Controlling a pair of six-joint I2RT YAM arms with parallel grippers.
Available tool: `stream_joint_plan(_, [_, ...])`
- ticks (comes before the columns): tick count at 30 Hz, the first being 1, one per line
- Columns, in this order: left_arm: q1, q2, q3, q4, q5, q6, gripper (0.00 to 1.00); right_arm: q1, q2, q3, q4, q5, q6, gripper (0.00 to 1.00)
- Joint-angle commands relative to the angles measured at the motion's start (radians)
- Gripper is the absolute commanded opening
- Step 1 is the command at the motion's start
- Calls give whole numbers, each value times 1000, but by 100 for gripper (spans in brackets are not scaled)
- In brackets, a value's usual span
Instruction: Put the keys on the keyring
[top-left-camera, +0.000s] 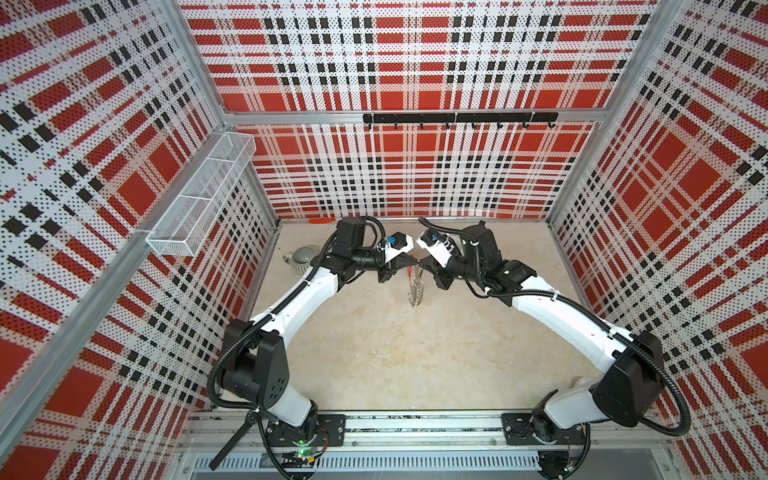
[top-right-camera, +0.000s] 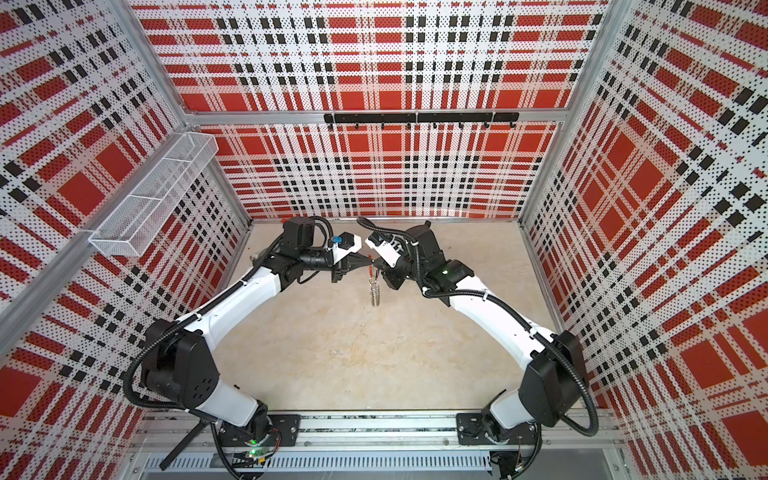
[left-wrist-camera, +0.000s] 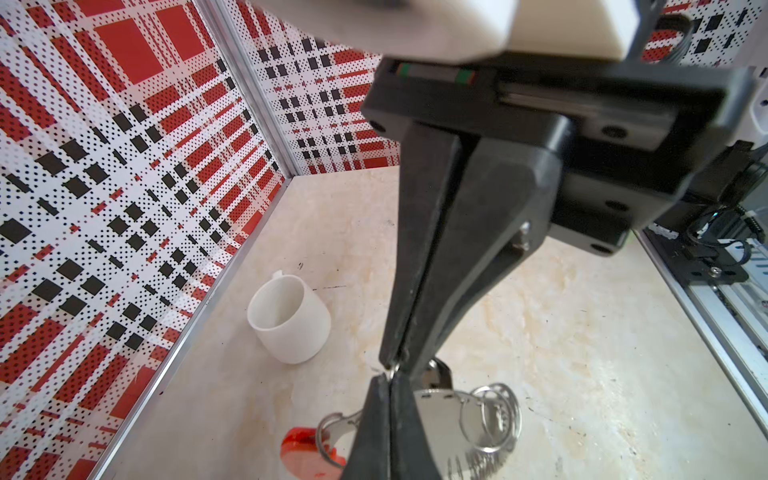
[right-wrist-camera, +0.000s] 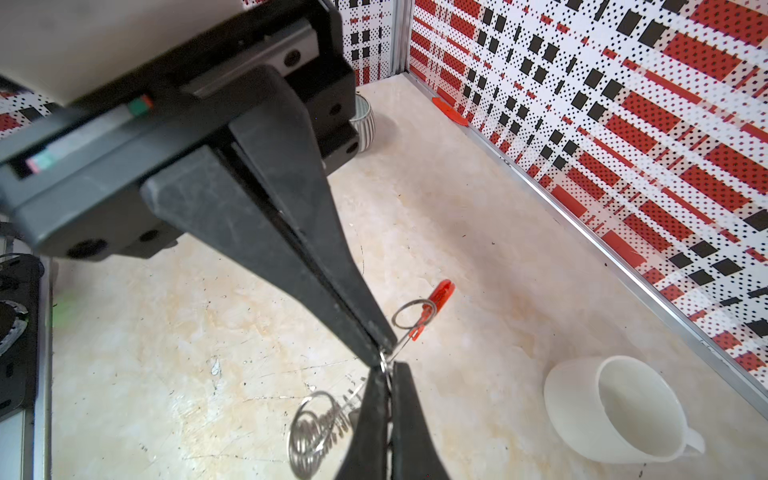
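Both arms arch in and meet nose to nose right above the keyring (top-right-camera: 375, 292). The left end effector (top-right-camera: 362, 261) and right end effector (top-right-camera: 381, 268) are both pinched closed, tips all but touching. The keyring dangles from them over the beige surface (top-right-camera: 353, 357), with a red-orange bit at its top.

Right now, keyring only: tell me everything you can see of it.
The keyring looks like silvery metal: a flat shiny hoop fringed with a bunch of small wire rings, plus a red-orange plastic piece. It dangles downward, apparently clear of the table, from a thin wire pinched by both the left gripper and the right gripper, which are shut tip to tip.
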Motion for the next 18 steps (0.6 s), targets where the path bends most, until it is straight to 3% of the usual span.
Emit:
stream_joint_plan(1, [-15,7,25,-30,35,30,0,18,-32,17,87,-33,3,0])
stream_joint_plan(4, [-18,0,14,-32,39,46,0,18,-33,11,116,15,44,0])
stream_joint_plan(6, [-15,-10,-2,10,43,6,0,9,-33,10,126,28,83,19])
stream_joint_plan(8, [-7,-26,-43,132,51,-117,0,-17,-40,1,149,-18,134,25])
stream_joint_plan(13, [10,-86,-203,604,87,-476,0,-105,-79,-57,241,-194,272,45])
stream_joint_plan(18, [5,-91,-263,841,98,-683,0,-209,-90,-126,454,-456,478,49])
